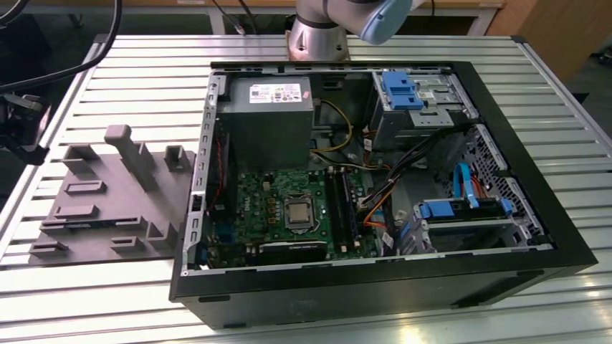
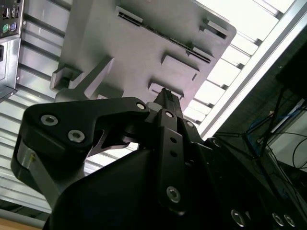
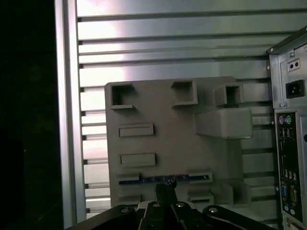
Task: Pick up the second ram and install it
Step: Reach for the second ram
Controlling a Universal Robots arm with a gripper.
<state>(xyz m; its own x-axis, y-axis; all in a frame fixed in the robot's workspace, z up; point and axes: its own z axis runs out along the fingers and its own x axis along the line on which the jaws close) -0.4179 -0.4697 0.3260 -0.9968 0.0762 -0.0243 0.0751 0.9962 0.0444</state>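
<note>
In the first wrist view the second ram stands on its edge in a long slot of the grey holder tray, showing as a thin dark strip with a bluish edge. My gripper hangs well above the tray, right over the middle of that strip, with its fingers together and nothing between them. The second wrist view shows the same fingertips closed against each other over the tray. The tray lies at the exterior view's left, beside the open computer case.
Inside the case, the green motherboard has long black slots beside the processor. The case also holds a grey power supply, blue drive brackets and loose cables. The case's rear panel stands close to the tray. The table is ribbed aluminium.
</note>
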